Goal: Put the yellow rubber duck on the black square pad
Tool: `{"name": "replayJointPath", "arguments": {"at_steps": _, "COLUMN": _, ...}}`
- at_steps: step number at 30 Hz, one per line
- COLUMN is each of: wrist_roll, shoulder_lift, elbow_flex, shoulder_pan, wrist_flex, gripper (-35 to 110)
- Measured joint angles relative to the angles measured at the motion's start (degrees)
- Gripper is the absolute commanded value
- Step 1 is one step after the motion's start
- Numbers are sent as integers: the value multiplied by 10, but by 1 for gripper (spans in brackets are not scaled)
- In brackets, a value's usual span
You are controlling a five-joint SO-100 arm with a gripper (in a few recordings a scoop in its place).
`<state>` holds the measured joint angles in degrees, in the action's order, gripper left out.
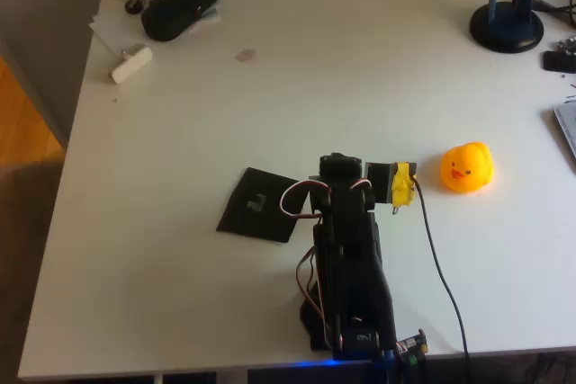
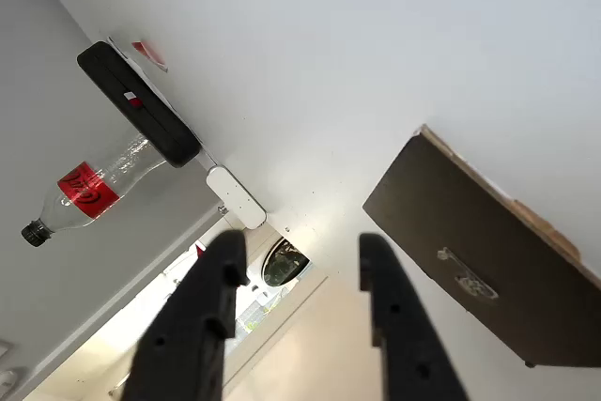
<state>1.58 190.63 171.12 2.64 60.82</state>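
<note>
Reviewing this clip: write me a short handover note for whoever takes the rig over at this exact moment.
Gripper: open, holding nothing, fingers apart in the wrist view.
Yellow rubber duck: upright on the white table, right of the arm in the overhead view, untouched.
Black square pad: flat on the table, left of the arm, nothing on it.
Done: nothing yet.
Left: reach the duck, grasp, carry it to the pad, release.

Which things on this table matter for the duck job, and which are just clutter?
Job:
yellow rubber duck
black square pad
claw, open

Clutter:
black pouch
clear bottle
small white block
dark round stand
</note>
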Motion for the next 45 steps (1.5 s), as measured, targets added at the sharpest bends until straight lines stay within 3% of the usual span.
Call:
{"name": "replayJointPath", "arguments": {"at_steps": 32, "wrist_roll": 0, "shoulder_lift": 0, "elbow_flex": -2, "shoulder_pan": 0, "wrist_flex": 0, "gripper": 14}}
{"name": "replayJointPath", "arguments": {"at_steps": 45, "wrist_roll": 0, "shoulder_lift": 4, "elbow_flex": -188, "shoulder_pan": -1, "wrist_flex": 0, "gripper": 14}}
